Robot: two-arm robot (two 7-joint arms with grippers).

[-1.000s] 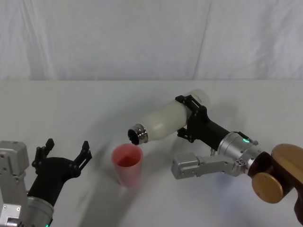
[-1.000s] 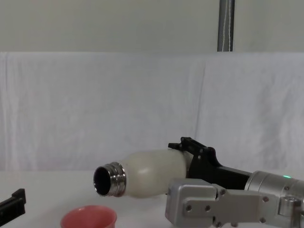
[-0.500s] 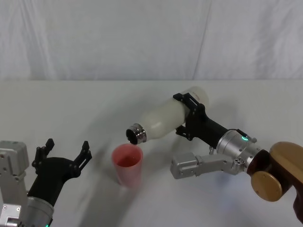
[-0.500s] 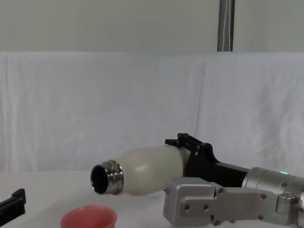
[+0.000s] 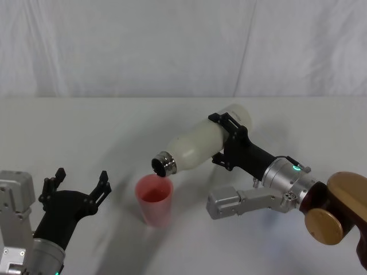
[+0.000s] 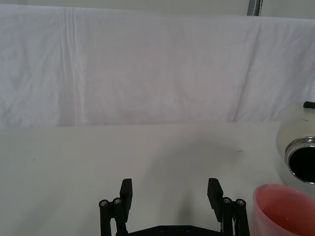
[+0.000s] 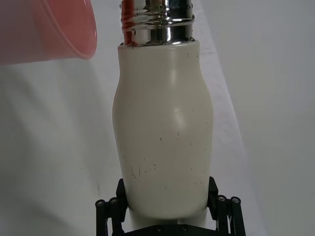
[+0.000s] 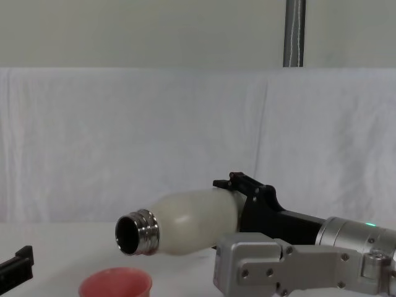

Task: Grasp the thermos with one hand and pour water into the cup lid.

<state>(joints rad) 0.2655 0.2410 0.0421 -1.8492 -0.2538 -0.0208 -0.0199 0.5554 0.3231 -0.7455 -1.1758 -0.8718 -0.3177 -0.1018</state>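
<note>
The cream-white thermos (image 5: pixel 198 143) is held tilted above the table, its open steel neck (image 5: pixel 162 164) pointing down and left just over the rim of the pink cup lid (image 5: pixel 153 197). My right gripper (image 5: pixel 229 140) is shut on the thermos's lower body. The right wrist view shows both fingers against the thermos (image 7: pixel 165 142), with the cup lid (image 7: pixel 49 29) to the left of the neck. From the chest, the thermos (image 8: pixel 185 223) hangs over the cup lid (image 8: pixel 116 286). I cannot tell whether water is flowing. My left gripper (image 5: pixel 77 186) rests open at the near left, left of the cup lid.
The white table (image 5: pixel 114 126) runs back to a white cloth backdrop (image 5: pixel 183 46). In the left wrist view the open left gripper (image 6: pixel 170 191) faces bare tabletop, with the cup lid (image 6: pixel 283 209) and thermos mouth (image 6: pixel 300 164) off to one side.
The thermos has tipped further; its neck has moved a little left, closer to the cup lid's rim. The left gripper has not moved.
</note>
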